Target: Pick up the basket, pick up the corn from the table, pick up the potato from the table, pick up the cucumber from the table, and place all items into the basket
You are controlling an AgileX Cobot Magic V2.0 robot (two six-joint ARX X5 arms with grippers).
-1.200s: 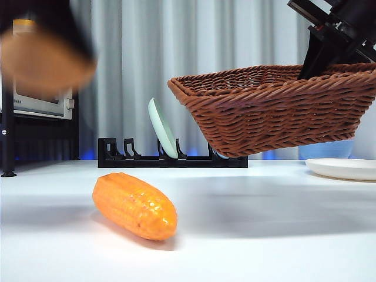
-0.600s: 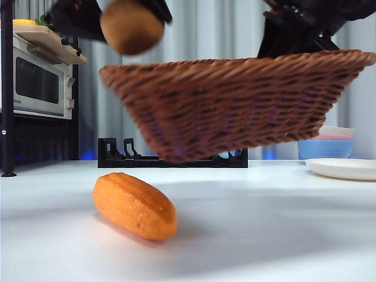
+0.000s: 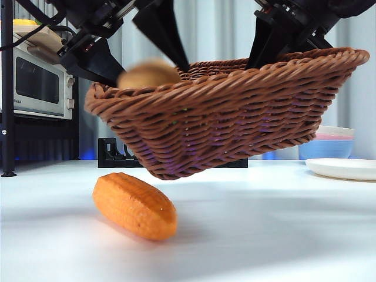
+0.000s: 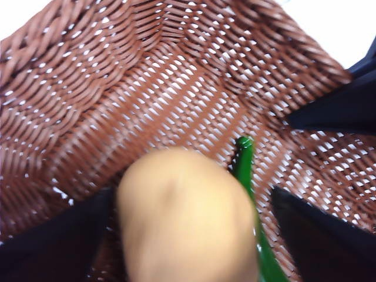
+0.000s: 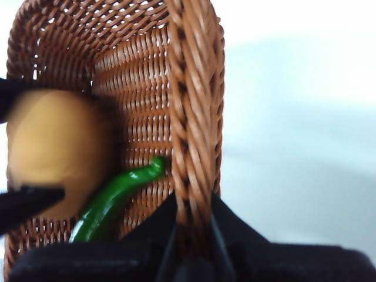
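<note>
Pale curtains (image 3: 223, 29) behind; microwave (image 3: 38, 82) at left (on a dark stand).

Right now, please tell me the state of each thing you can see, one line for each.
basket: lifted off the table, tilted, rim clamped by the right gripper.
potato: blurred, between the open jaws of the left gripper, over the basket.
cucumber: lying inside the basket.
corn: lying on the table, untouched.

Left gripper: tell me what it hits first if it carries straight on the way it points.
Likely the basket floor. The left gripper, jaws open, points into it; the blurred potato sits between them, the cucumber alongside.
</note>
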